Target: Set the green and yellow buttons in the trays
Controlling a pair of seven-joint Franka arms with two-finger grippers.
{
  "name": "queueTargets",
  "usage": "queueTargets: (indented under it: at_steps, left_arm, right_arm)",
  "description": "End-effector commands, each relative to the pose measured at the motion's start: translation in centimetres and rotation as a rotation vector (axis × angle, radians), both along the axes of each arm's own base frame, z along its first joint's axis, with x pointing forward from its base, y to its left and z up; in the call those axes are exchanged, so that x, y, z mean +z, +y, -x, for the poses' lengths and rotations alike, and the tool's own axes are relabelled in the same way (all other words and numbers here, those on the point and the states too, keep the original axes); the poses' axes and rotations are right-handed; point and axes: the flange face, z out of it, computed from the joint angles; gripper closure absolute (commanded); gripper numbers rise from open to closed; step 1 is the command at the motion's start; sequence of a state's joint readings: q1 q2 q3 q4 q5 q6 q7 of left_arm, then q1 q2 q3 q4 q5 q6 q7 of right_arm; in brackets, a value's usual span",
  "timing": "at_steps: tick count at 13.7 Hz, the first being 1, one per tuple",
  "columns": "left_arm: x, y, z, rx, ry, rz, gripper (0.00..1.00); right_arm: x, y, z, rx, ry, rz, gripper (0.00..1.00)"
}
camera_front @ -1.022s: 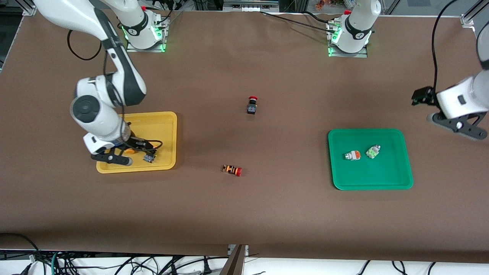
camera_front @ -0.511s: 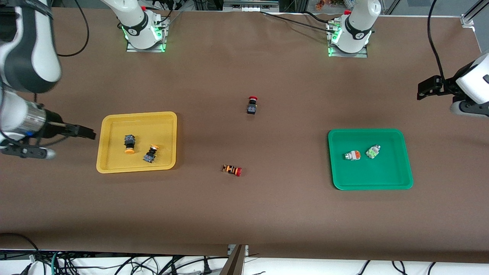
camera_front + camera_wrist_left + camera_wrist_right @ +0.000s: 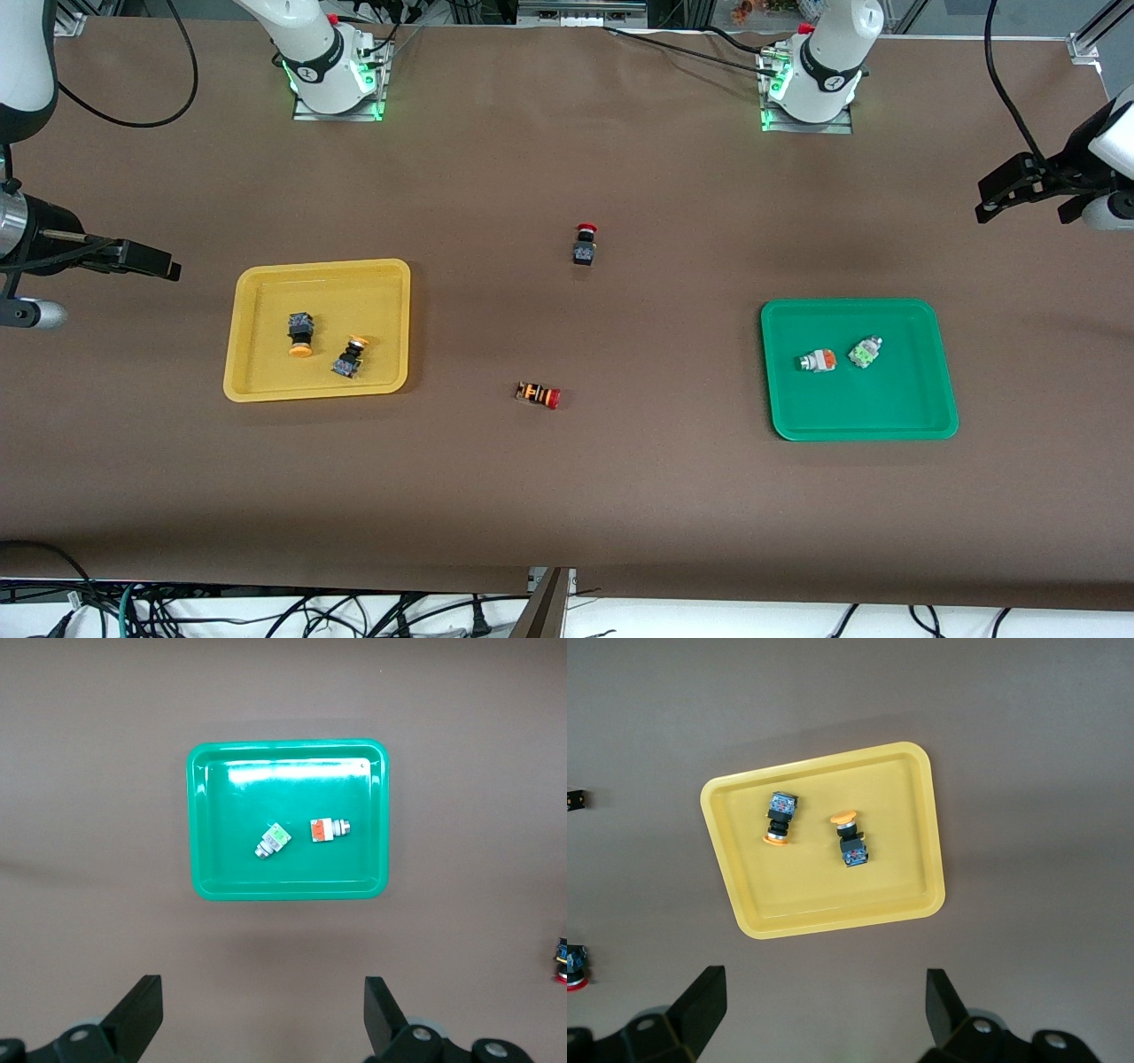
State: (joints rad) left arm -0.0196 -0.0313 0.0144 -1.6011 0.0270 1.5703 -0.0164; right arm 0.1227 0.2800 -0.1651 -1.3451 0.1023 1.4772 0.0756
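- Front view: yellow tray sits twd the right arm's end of the table, w/ two black-bodied yellow-cap buttons in it – one lying cap toward the camera, the other just beside it, tilted, a bit nearer the camera.
- Green tray twd the left arm's end; orange-marked grey button and green-marked grey button lie side by side in it, apart.
- Red-cap black button lies mid-table; orange-banded red-cap button lies on its side nearer the camera, btwn the trays.
- Right gripper is up at the table's edge past the yellow tray; left gripper is up at the opposite edge.
- Left wrist view: left gripper high over the mat beside the green tray, fingers spread wide, nothing in them.
- Right wrist view: right gripper over the mat beside the yellow tray, fingers wide apart, empty. Both yellow caps visible in the tray.
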Motion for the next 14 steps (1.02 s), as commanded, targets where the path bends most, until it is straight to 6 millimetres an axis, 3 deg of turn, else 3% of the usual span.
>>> queueTargets:
  at_steps: [1,4,9,12,14]
  left_arm:
    - [0.1,-0.3,0.6,0.009,0.0,0.019,0.0]
    - [0.1,-0.6,0.6,0.004,0.002,0.02,0.0]
    - [0.1,-0.7,0.6,0.003,0.002,0.023,0.0]
    - [0.1,-0.9,0.6,0.001,0.004,0.023,0.0]
    - [0.1,-0.9,0.6,0.001,0.004,0.023,0.0]
  right_arm:
    - [-0.3,0.8,-0.6,0.006,0.013,0.006,0.01]
    - [-0.3,-0.4,-0.7,-0.002,0.006,0.003,0.01]
    - [-0.1,0.4,-1.0,0.028,-0.022,0.081,0.01]
    - [0.8,-1.1,-1.4,0.006,-0.105,0.078,0.01]
    - [1.5,-1.2,0.2,0.002,-0.158,0.058,0.01]
